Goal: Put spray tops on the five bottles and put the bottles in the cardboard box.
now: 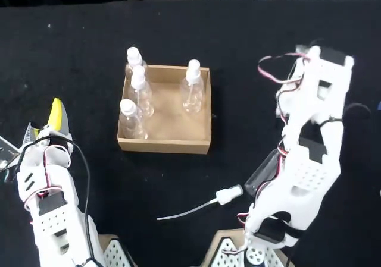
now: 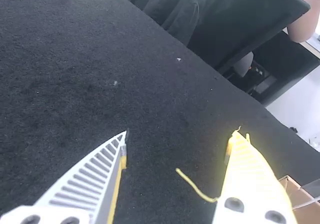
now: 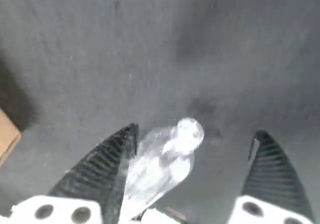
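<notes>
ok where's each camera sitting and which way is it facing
high view: above the table, looking down at the cardboard box; left arm and right arm show.
left wrist view: on the left wrist, looking across the table past the open left gripper.
right wrist view: on the right wrist, looking down at a clear bottle by the open right gripper.
shared: the yellow finger, in high and left wrist views.

Four clear bottles (image 1: 140, 91) with white spray tops stand upright in the open cardboard box (image 1: 166, 145). The fifth bottle (image 3: 160, 164), topless, is beside a loose spray top (image 1: 229, 194) lying on the table (image 1: 89, 41).
</notes>
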